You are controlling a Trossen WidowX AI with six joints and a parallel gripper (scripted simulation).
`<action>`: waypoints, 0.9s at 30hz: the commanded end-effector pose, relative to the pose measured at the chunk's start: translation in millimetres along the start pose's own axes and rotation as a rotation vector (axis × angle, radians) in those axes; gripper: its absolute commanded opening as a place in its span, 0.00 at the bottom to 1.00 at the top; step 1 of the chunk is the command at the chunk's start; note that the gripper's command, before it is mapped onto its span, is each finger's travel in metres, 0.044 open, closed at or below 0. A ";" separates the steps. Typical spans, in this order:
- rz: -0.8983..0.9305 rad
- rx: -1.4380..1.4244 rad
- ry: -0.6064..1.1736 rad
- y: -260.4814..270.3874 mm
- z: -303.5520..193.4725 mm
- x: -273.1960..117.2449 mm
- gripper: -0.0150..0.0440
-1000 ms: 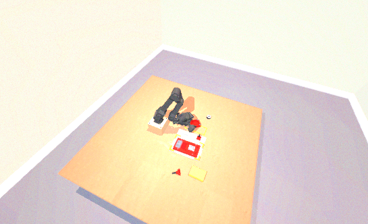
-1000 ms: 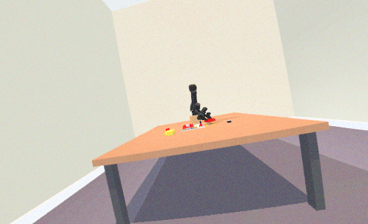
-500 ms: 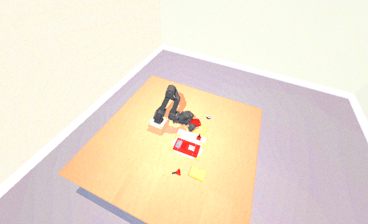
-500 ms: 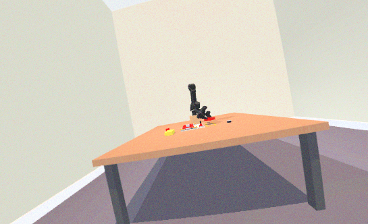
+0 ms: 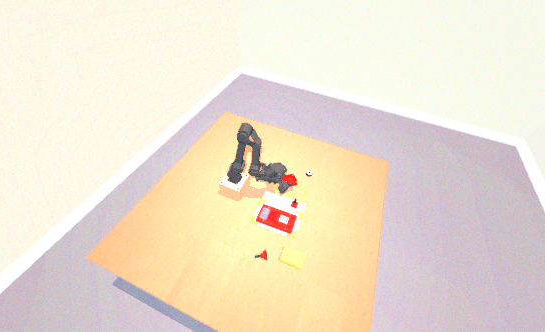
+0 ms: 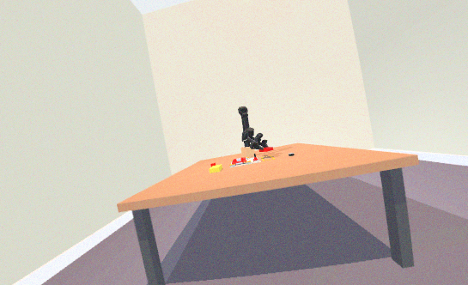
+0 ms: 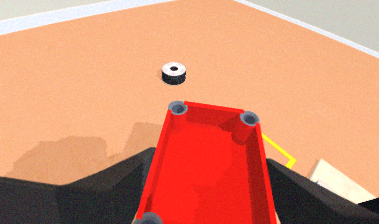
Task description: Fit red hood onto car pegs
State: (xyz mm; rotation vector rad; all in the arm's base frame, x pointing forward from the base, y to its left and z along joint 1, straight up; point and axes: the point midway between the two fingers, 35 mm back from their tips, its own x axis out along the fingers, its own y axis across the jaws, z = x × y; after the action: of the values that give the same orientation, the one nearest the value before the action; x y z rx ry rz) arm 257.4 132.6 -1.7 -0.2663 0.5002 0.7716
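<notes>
The red hood is off the table, between the fingers of my gripper, which is shut on it by its two long sides. In the wrist view its hollow inside faces the camera, with grey-rimmed holes at two far corners and part of a third at the lower left; the fourth corner is out of view. The red chassis sits in the white jig, away from the hood. A pale block shows on its deck; the pegs are too small to make out.
A yellow outline is marked on the table near the hood. A black-and-white wheel lies beyond. A small red part with a dark stem stands by the chassis. A yellow block and another red piece lie farther off.
</notes>
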 end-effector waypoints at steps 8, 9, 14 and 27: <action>0.000 -0.002 -0.002 1.1 8.0 -8.0 0.25; 0.000 -0.002 -0.002 1.2 8.7 -8.6 0.25; 0.000 -0.002 -0.002 1.8 11.6 -12.0 0.25; 0.001 0.179 -0.002 1.4 10.3 -10.4 0.25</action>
State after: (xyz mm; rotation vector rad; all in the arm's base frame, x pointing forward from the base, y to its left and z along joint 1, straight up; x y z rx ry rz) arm 253.7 131.3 12.9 -0.1562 0.5422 0.7378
